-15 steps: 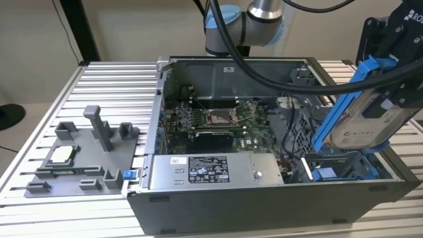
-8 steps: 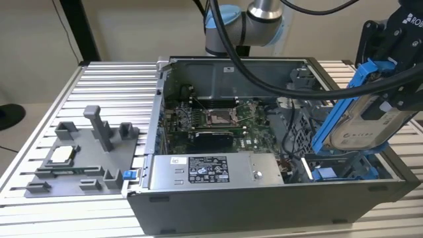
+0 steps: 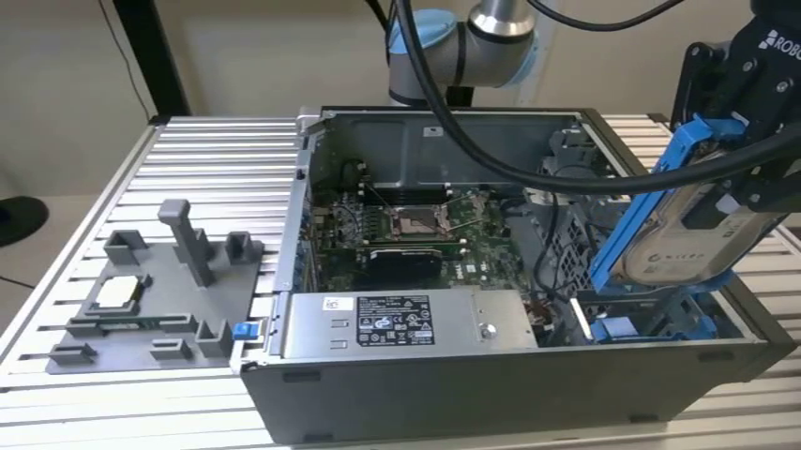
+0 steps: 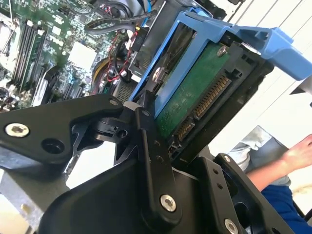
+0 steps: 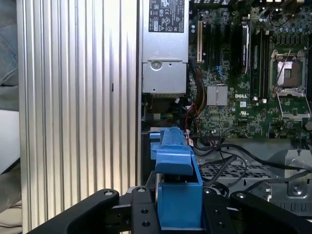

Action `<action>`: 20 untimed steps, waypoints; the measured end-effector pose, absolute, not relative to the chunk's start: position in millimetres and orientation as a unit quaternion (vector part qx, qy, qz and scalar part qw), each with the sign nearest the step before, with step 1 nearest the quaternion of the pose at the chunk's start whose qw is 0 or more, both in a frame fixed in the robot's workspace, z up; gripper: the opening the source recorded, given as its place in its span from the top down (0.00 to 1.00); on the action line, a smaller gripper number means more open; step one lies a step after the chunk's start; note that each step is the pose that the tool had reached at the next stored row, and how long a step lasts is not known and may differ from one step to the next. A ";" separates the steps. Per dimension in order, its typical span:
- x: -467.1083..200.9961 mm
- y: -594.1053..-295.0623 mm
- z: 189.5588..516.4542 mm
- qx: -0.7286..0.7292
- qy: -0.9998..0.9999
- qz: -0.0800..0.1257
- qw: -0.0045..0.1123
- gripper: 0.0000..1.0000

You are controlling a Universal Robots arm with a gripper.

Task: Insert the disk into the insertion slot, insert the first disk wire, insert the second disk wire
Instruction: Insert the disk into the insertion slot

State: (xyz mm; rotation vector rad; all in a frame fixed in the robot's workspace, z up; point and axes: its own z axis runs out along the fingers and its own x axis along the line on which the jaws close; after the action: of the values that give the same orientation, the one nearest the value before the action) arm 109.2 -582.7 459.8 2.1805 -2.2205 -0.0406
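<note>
My gripper (image 3: 732,159) is shut on the disk (image 3: 682,234), a silver-grey drive clipped in a bright blue carrier (image 3: 632,216). It hangs tilted on edge over the open computer case at the exterior view's right. Under it lies the insertion slot (image 3: 657,323), a grey metal bay with blue fittings in the case's near right corner. In the second wrist view the disk's green circuit board (image 4: 195,97) and connector face me, with a black finger (image 4: 151,146) against the carrier's edge. The carrier (image 5: 178,195) also stands between the black fingers (image 5: 141,214) in the first wrist view. Dark cables (image 5: 229,156) lie over a perforated cage.
A grey labelled power-supply box (image 3: 400,323) fills the case's near side, with the motherboard (image 3: 414,225) behind it. A grey fixture (image 3: 163,291) with posts sits on the ribbed aluminium table (image 3: 213,159) at the exterior view's left. A person's hand (image 4: 297,156) is beyond the case.
</note>
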 end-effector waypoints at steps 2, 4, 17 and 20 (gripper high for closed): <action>109.2 -582.4 459.7 0.701 -0.713 -0.013 0.015 1.00; 109.3 -581.9 459.5 0.700 -0.713 -0.013 0.015 1.00; 116.1 -580.3 448.3 0.700 -0.713 -0.013 0.015 1.00; 116.5 -580.3 443.1 0.701 -0.713 -0.013 0.015 1.00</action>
State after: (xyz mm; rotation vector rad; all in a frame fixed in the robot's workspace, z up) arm 116.5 -580.3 443.1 2.1805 -2.2206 -0.0406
